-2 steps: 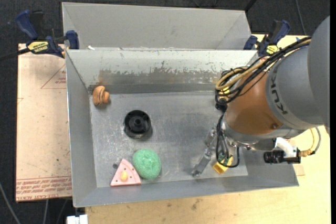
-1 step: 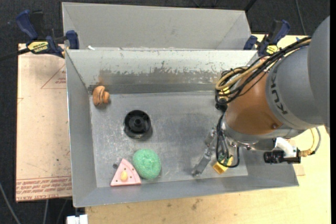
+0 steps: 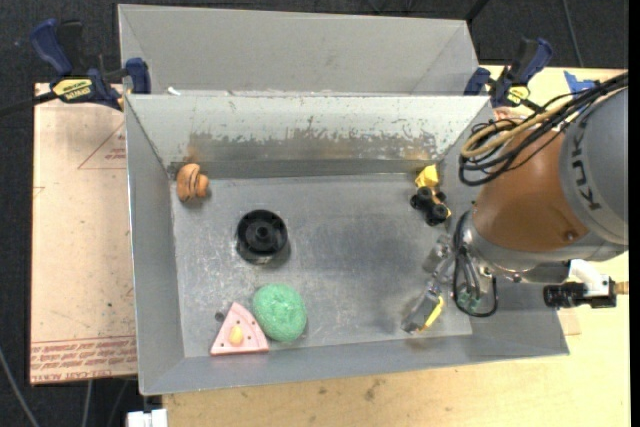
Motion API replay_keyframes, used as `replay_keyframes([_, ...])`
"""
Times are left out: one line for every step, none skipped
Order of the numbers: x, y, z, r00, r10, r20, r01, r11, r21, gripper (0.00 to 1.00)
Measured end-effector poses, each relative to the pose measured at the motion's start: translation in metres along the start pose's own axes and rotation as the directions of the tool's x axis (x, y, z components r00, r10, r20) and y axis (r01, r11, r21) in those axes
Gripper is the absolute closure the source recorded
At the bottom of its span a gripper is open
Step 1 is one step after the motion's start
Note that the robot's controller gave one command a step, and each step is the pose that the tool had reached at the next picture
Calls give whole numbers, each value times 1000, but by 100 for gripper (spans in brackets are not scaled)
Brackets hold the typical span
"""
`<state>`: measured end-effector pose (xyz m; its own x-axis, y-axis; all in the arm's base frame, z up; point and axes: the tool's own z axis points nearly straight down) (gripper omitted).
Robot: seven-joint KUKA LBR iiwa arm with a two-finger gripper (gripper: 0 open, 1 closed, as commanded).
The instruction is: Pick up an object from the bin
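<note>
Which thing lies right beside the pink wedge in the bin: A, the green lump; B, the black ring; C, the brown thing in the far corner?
A: the green lump sits up against the pink wedge, on the wedge's right in the camera view.

The grey bin (image 3: 150, 245) holds six loose things in all. There is one black round wheel (image 3: 262, 235), one green ball (image 3: 279, 313), one pink wedge (image 3: 238, 331) with a yellow spot on it, and one brown bead (image 3: 192, 183). Two other things are partly or wholly yellow: one yellow-and-black toy (image 3: 430, 195) and one small yellow piece (image 3: 432, 313). No kind appears twice, so each count stands at one, and there is one bin.
</note>
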<state>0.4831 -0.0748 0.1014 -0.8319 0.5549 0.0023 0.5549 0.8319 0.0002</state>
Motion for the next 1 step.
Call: replay_keyframes([-19,-15,-16,995,-98,6,98,995,2,0])
